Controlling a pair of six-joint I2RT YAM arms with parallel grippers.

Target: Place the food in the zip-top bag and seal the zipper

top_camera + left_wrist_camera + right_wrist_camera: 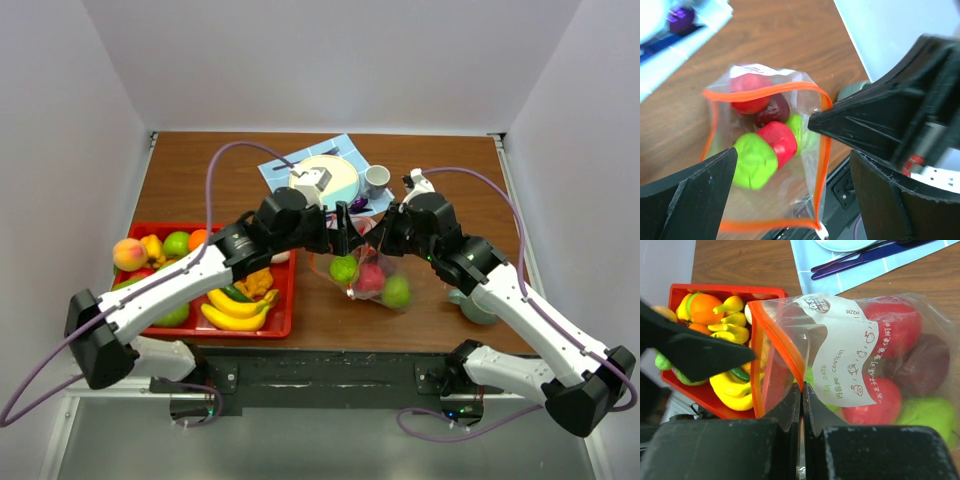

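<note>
- bag (pixel 850 355): my right gripper (pixel 801 392) has its jaws shut on the rim at the zipper (pixel 765 91), mid-table between the arms.
- left gripper (pixel 792 156): jaws wide and holding nothing, with the open mouth just below them.
- the zipper's white slider (pixel 823 233) sits at the near end, so i judge the sealing run goes from there along the strip.
- food (pixel 755 162): some is inside the bag, the rest is in the red tray (pixel 291 300) on the left arm's side.
- the napkin (pixel 272 170) lies behind, and i judge it's not in the way.
</note>
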